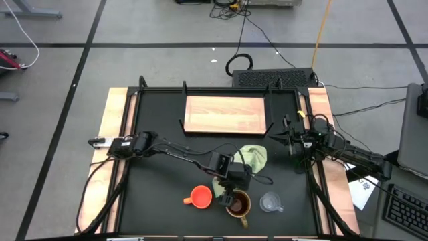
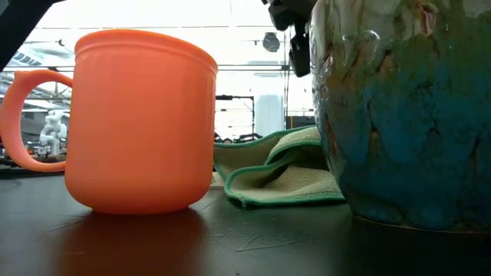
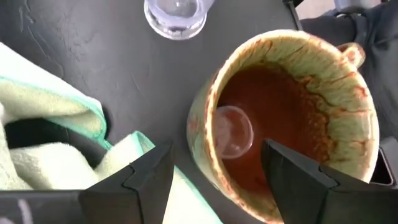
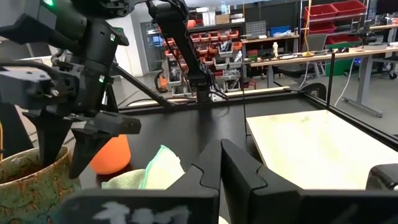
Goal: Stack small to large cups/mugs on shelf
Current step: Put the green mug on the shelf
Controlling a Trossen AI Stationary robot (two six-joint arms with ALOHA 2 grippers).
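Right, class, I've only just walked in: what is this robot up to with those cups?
The left gripper is open over the brown mug, one finger inside the rim and one outside, about to take it. The orange cup and the glass cup stand on either side of the mug on the table, with a green cloth behind them. The shelf has nothing on it yet. The right gripper waits, shut, near the table's right edge.
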